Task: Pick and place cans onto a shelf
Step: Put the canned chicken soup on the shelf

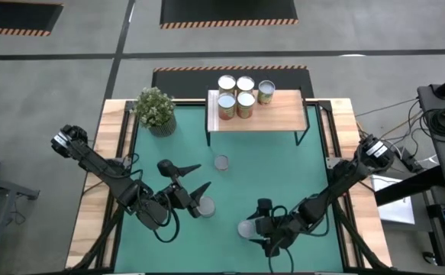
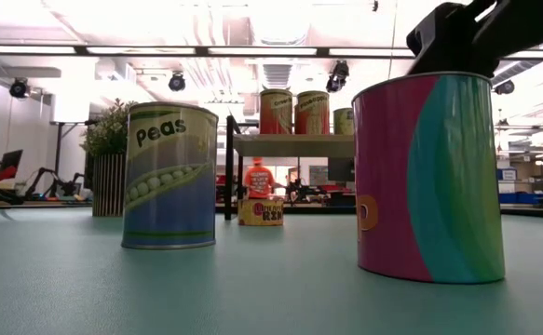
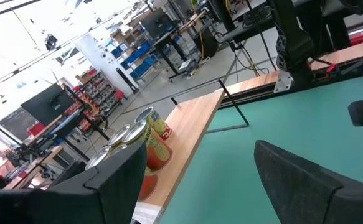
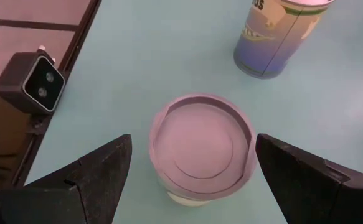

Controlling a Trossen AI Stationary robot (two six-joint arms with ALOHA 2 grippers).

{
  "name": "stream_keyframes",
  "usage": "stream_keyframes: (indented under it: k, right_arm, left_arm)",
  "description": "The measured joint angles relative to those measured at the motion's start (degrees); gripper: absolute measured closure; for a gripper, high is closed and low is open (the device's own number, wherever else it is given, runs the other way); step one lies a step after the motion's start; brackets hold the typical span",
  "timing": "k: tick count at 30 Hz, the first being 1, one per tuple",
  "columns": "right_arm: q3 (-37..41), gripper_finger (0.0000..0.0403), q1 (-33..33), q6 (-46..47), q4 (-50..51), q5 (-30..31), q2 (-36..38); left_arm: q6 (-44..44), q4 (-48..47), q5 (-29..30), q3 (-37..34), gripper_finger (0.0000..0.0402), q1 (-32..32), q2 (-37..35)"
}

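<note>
Green mat (image 1: 283, 176): can (image 4: 203, 144) between right gripper (image 4: 193, 163) fingers

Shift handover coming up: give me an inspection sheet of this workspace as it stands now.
Surface: green mat on a wooden table.
Job's things: five cans on the shelf; peas can, pink-green can and a small can on the mat.
Clutter: potted plant on the mat's far left corner.
Grippers: left gripper open, above the mat beside the peas can; right gripper open, straddling the pink-green can from above.
Cables: bundle beyond the table's right edge.
Surroundings: workshop racks and benches behind the table; one person in an orange top seen.
</note>
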State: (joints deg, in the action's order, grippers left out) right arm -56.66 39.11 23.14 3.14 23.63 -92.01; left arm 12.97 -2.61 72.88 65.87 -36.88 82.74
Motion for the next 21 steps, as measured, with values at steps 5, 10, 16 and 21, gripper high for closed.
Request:
stream_keyframes:
  k: [5,10,16,21]
  right_arm:
    - [0.7,0.0074,-0.1,0.0,-0.1,0.4,-0.2]
    - [0.9,0.0074,-0.6,0.3,-1.0,0.4,-1.4]
    - [0.9,0.0074,-1.0,0.5,-2.3,-0.1,-1.9]
    - [0.9,0.0082,-1.3,1.6,-2.2,-1.4,-1.9]
  left_arm:
    - [0.0,0.0,0.0,0.0,0.0122,0.0,0.0]
    - [0.0,0.0,0.0,0.0,0.0122,0.0,0.0]
    - [0.0,0.0,0.0,0.0,0.0122,0.0,0.0]
    - [0.0,0.0,0.0,0.0,0.0122,0.0,0.0]
